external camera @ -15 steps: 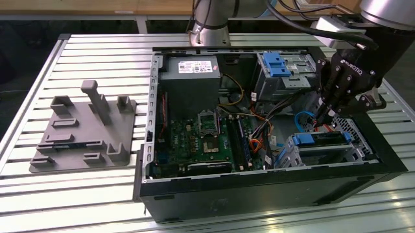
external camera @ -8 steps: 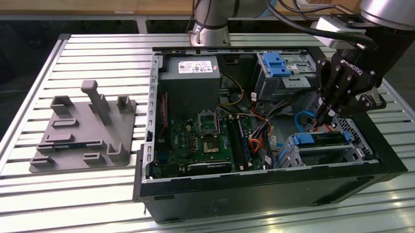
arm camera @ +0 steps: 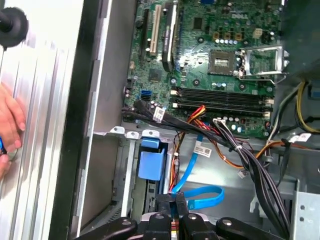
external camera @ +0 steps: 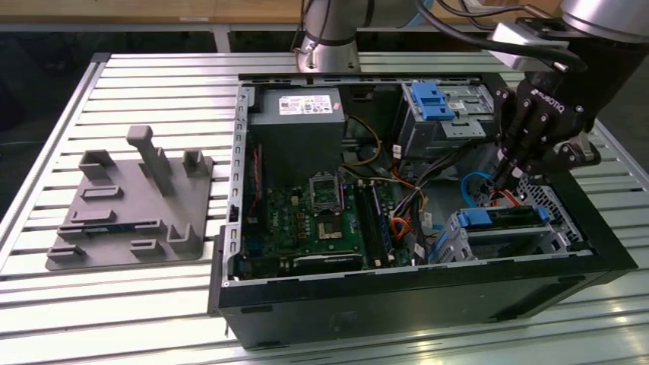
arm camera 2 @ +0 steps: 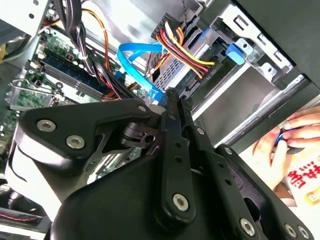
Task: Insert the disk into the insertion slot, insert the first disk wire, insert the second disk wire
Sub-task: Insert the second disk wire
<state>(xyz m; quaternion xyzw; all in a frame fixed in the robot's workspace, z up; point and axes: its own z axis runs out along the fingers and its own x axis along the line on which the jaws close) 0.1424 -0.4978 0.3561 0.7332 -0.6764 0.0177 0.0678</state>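
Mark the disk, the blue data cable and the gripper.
disk (external camera: pixel 504 218): exterior view, dark top face.
blue data cable (arm camera: pixel 207 196): first wrist view, flat loop.
gripper (arm camera: pixel 176 199): first wrist view, fingertips on the cable.

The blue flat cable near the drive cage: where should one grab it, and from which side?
Probably the stiff plug end of the blue cable, where the gripper is pinched on it, not the floppy loop. Come from above through the computer case's open side; its flat faces suit pinching.
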